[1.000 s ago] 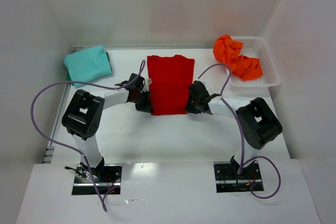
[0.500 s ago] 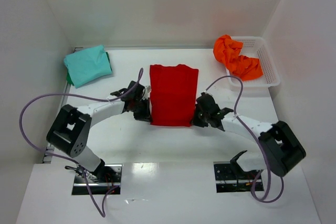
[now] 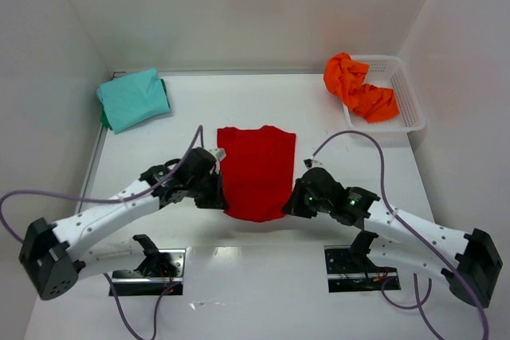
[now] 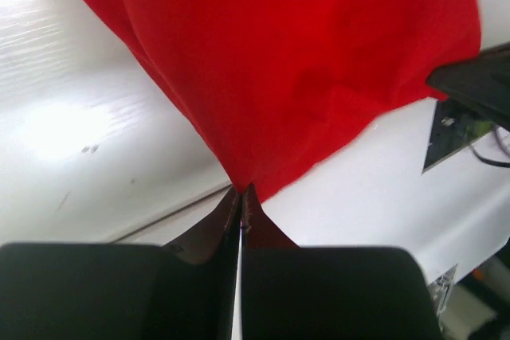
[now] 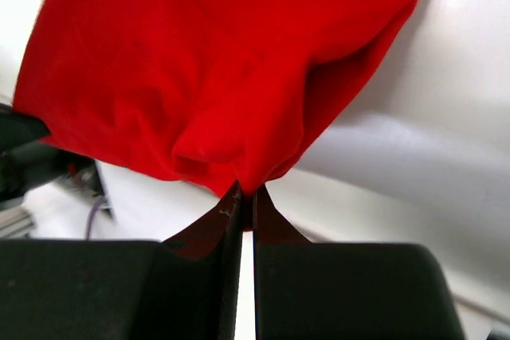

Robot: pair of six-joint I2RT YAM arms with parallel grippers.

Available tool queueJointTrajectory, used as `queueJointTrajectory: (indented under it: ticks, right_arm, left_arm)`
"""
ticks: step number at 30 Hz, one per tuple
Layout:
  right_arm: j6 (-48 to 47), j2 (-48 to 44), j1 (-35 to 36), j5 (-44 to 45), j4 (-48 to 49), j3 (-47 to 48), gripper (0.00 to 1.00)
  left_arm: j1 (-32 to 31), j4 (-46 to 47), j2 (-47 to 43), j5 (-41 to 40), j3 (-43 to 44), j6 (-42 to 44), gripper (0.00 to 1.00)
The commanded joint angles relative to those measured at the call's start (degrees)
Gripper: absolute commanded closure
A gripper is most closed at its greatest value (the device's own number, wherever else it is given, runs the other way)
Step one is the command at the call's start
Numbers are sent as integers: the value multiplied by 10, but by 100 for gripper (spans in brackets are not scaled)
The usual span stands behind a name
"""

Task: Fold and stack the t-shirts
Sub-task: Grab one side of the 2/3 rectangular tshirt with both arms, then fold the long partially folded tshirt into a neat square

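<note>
Centre of the top view: red t-shirt [image 3: 256, 171], pinched at both lower corners, left claw [image 3: 217, 197] pressed together on the left corner, right claw [image 3: 293, 203] likewise on the right, cloth bunching into each nip. Likely light, limp and quick to sag or crease, neither slippery nor fragile; best taken at corners or hem, both sides at once, kept taut. Upper left on the surface [image 3: 319, 109]: teal t-shirt [image 3: 133, 99], folded. Upper right: white mesh basket [image 3: 406, 97] holding orange t-shirt [image 3: 358, 89], crumpled, lapping over the left rim.

soft matt red cloth t-shirt [image 3: 255, 173]; glossy smooth white table [image 3: 319, 109].
</note>
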Motion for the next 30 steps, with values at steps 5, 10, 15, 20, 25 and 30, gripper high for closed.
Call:
queueJointTrajectory:
  ticks: [5,10,15,20,25,30]
  right_arm:
    - [34,-62,17,56,-72,70,100]
    - [0,-13,5,126,-69,145,100]
    - [-68,28,-65,128,-9,177,100]
    - [-116,99,-116,100,44,217,100]
    - [-142,172,-137,93,82,257,100]
    - [-153,215,-177,88,121,277,100]
  left_arm:
    - [-2,-108,-106,-83,50,-62,100]
    - [-2,-109,-70,-136,90,-57,100]
    - [9,-78,-29,-189,138,-28,100]
    - [56,-33,46,-157,155,18,100]
    - [118,-13,99,-127,186,59,100]
    - [171,13,135,-108,214,101,100]
